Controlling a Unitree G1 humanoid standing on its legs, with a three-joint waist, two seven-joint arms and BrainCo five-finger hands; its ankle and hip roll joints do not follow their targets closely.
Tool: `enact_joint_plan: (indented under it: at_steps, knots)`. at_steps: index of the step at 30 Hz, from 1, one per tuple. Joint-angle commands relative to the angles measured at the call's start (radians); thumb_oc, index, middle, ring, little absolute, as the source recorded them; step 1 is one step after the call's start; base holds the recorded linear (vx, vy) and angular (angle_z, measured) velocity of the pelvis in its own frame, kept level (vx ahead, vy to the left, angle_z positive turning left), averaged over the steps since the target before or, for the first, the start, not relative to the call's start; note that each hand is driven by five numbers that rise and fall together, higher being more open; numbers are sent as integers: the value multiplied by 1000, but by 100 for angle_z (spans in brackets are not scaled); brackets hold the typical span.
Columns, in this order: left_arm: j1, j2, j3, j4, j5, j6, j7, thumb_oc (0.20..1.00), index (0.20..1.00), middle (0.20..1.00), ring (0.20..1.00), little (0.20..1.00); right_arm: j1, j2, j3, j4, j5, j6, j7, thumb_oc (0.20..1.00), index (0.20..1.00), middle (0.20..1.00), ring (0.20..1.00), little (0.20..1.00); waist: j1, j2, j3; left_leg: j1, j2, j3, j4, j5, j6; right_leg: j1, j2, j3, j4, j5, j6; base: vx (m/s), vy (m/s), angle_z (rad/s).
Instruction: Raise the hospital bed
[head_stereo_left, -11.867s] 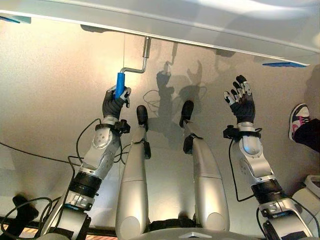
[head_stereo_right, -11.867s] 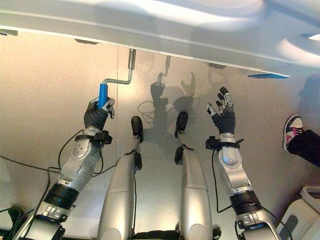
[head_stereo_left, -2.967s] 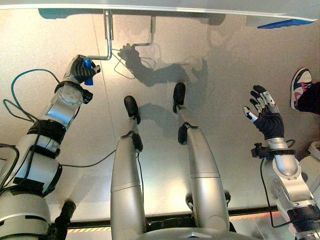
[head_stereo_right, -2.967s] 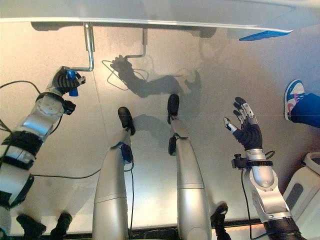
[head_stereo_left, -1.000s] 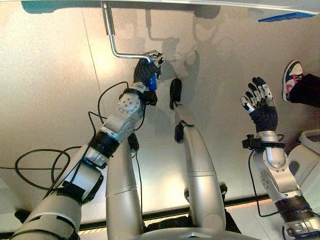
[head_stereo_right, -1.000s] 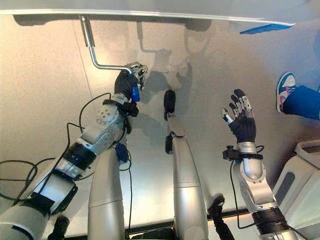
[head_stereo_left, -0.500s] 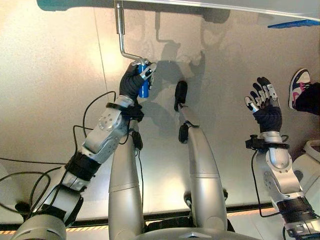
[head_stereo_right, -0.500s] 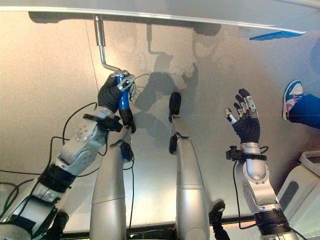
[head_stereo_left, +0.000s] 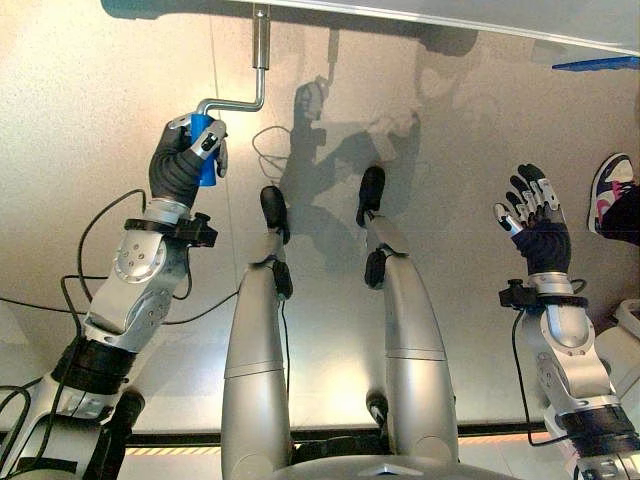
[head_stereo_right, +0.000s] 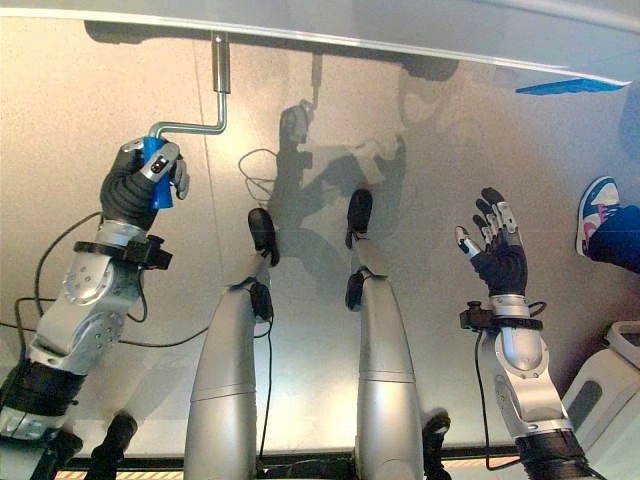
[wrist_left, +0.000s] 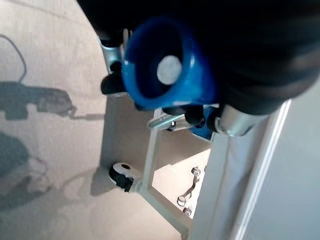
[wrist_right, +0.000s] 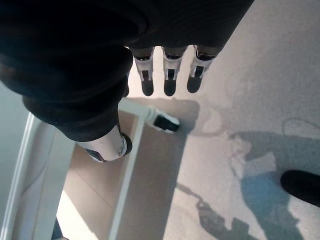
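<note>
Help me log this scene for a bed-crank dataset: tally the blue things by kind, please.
Blue crank grip, held in the left hand: 1
Blue bed-edge pieces: 1
Blue trouser leg of a person: 1
Total: 3

Left hand (head_stereo_left: 183, 160) swung over to the robot's left with the blue handle (head_stereo_left: 202, 163) — half a second ago down near the middle, below the crank's shaft (head_stereo_left: 261, 40). Crank arm (head_stereo_left: 232, 103) now lying sideways from the shaft out to the left, no longer slanting down — handle turned partway round.
</note>
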Motion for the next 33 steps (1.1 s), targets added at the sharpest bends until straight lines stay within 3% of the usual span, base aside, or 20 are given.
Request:
enact_joint_plan:
  at_steps: [1, 8, 9, 15, 17, 24, 33]
  knots:
    - [67, 47, 236, -83, 52, -161, 35, 200, 200, 200, 200, 200, 103, -42, -77, -53, -23, -37, 6, 1000, 1000, 1000, 1000, 1000, 7, 79, -26, 35, -2, -96, -62, 14, -64, 94, -75, -10, 54, -95, 140, 0, 0, 0]
    - [52, 145, 254, 39, 107, -152, 65, 200, 200, 200, 200, 200, 113, -58, -73, -55, -32, -42, 6, 1000, 1000, 1000, 1000, 1000, 11, 89, -26, 38, -1, -90, -59, 12, -61, 98, -78, -7, 53, -96, 141, 0, 0, 0]
    - [38, 195, 254, 86, 174, -132, 78, 200, 200, 200, 200, 200, 120, -64, -75, -59, -39, -44, 7, 1000, 1000, 1000, 1000, 1000, 10, 92, -26, 33, -2, -89, -55, 10, -59, 94, -78, -4, 55, -96, 142, 0, 0, 0]
    - [-89, 249, 165, 260, 234, -98, 100, 200, 200, 200, 200, 200, 123, -73, -63, -65, -37, -46, 4, 1000, 1000, 1000, 1000, 1000, -11, 81, -26, 28, 3, -85, -50, 9, -55, 86, -77, 6, 55, -94, 146, 0, 0, 0]
    - [-123, 254, 141, 287, 245, -98, 109, 200, 200, 200, 200, 200, 124, -72, -62, -66, -35, -47, 4, 1000, 1000, 1000, 1000, 1000, -11, 79, -26, 26, 5, -84, -49, 9, -55, 83, -76, 8, 55, -94, 147, 0, 0, 0]
    - [-289, 282, 32, 683, 397, 17, 134, 200, 200, 200, 200, 200, 116, -80, -34, -74, -9, -54, 0, 1000, 1000, 1000, 1000, 1000, -39, 54, -26, 11, 15, -74, -35, 7, -50, 68, -68, 18, 50, -86, 150, 2, -3, -2]
    - [-428, 267, -78, 957, 603, 116, 118, 200, 200, 200, 200, 200, 96, -87, -11, -72, 14, -62, 7, 1000, 1000, 1000, 1000, 1000, -57, 37, -26, -2, 22, -67, -30, 7, -50, 58, -63, 21, 43, -80, 152, 0, -3, -2]
